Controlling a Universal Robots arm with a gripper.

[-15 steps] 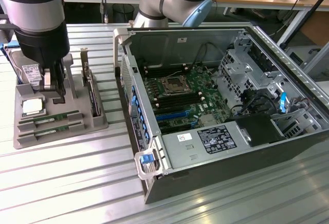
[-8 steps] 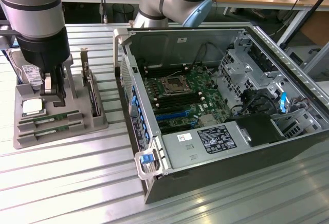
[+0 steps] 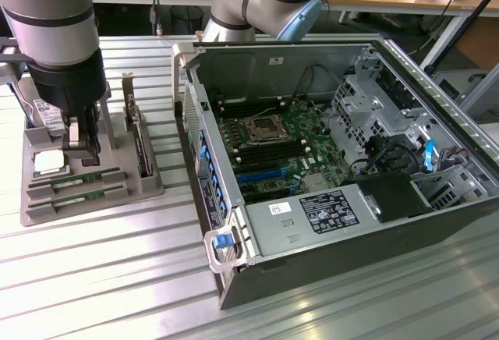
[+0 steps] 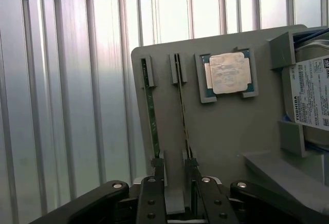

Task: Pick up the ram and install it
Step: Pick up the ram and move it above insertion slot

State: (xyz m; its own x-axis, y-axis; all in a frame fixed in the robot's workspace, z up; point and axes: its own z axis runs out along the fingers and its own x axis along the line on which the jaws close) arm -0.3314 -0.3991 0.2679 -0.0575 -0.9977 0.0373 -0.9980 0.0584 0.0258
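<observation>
Two ram sticks [image 4: 150, 111] on edge in gray holder [image 4: 231, 126].
Hovering with jaws part open near their ends, 9 o'clock from open computer case [image 3: 273, 58].

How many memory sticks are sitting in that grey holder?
2. One RAM stick stands on edge in the outer slot of the grey holder; the second RAM stick stands in the slot beside it, nearer the CPU chip. Others may be hidden.
</observation>
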